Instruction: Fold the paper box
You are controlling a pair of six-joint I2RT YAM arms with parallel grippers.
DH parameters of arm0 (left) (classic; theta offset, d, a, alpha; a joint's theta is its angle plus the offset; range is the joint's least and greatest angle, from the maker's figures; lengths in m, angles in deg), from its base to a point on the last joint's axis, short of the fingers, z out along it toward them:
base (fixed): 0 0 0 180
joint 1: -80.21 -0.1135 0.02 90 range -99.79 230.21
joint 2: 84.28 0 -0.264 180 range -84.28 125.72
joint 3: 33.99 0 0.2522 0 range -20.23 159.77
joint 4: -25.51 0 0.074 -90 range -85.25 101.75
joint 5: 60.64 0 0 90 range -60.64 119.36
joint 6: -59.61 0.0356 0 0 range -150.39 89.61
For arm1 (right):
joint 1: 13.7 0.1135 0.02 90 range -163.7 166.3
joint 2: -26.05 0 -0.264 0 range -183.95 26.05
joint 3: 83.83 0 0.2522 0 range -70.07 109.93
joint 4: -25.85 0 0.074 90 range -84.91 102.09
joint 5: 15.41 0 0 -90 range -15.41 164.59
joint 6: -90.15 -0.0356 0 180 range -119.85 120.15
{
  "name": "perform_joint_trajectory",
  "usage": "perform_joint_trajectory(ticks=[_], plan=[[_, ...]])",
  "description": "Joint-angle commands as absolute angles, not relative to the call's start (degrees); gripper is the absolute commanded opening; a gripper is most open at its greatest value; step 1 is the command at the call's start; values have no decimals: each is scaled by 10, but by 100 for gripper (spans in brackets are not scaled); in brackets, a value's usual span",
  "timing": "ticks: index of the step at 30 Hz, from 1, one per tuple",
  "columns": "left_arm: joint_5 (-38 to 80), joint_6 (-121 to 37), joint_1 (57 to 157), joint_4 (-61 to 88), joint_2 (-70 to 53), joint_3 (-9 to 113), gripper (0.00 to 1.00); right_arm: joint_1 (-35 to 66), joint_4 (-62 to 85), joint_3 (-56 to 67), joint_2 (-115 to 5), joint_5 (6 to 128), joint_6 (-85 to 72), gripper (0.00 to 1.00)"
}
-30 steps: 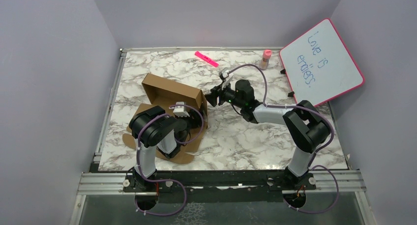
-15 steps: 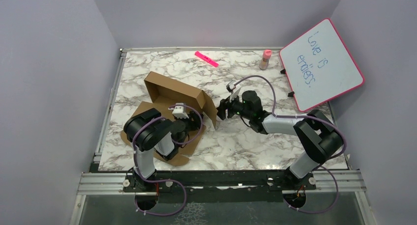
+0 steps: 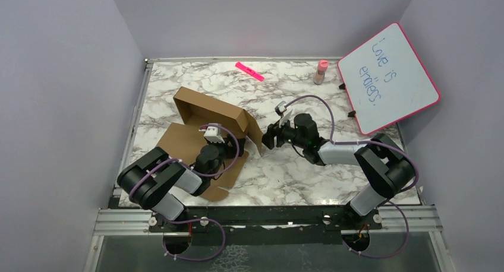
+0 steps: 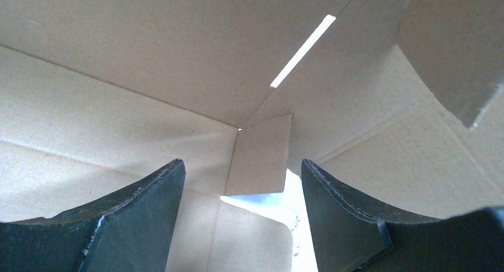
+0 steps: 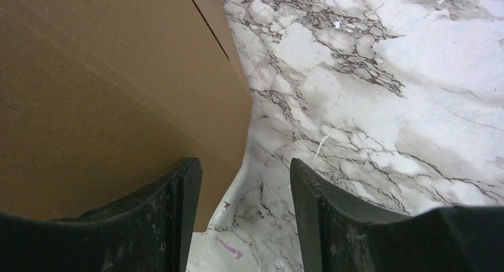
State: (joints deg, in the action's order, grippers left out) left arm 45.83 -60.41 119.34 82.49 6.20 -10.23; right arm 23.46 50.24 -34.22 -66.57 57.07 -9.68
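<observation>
Lilac walls close in a white-and-grey marble-patterned table [image 3: 309,165], with a metal rail along its near edge.

On the table's left half sits the paper box [image 3: 208,108], a plain brown cardboard die-cut mailer, part folded. Its far wall and right side stand up, while a flat panel with rounded tabs spreads toward the near edge. Much of that panel is covered by the left arm. At the far right a pink-framed whiteboard with blue handwriting [image 3: 389,76] leans against the wall, its lower edge past the table's corner.

The left gripper [image 3: 215,148] reaches into the box from the near side. From above, its fingertips are visible to the right of its own wrist and cable. In the left wrist view the left gripper [image 4: 241,174] has its black pads [image 4: 136,224] spread apart with nothing between them. It faces an inner corner with a bright slot and a small upright tab.

The right gripper [image 3: 268,138] sits just beside the box's right flap. In its wrist view the right gripper [image 5: 243,171] is also released. One finger [image 5: 172,224] is close against the flap's outer face; whether it touches cannot be told. Bare marble shows through the gap.

A small pink bottle [image 3: 321,72] stands near the far edge. A flat pink strip [image 3: 249,70] lies left of it, too small to identify.
</observation>
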Motion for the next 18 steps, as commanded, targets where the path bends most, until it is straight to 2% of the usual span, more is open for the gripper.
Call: perform_joint_trajectory(ticks=[1,4,9,12,18], plan=[[431,-604,1198,698,-17,-117,73,237,536,-355,-678,550,-105,62],[413,-610,1198,624,-69,-125,72,237,548,-361,-684,541,-110,62],[385,-621,1200,547,-120,-138,65,237,558,-354,-693,525,-117,62],[371,-622,1202,525,-122,-139,58,237,558,-349,-697,522,-115,62],[361,-622,1206,518,-80,-136,53,238,551,-335,-709,503,-119,62]])
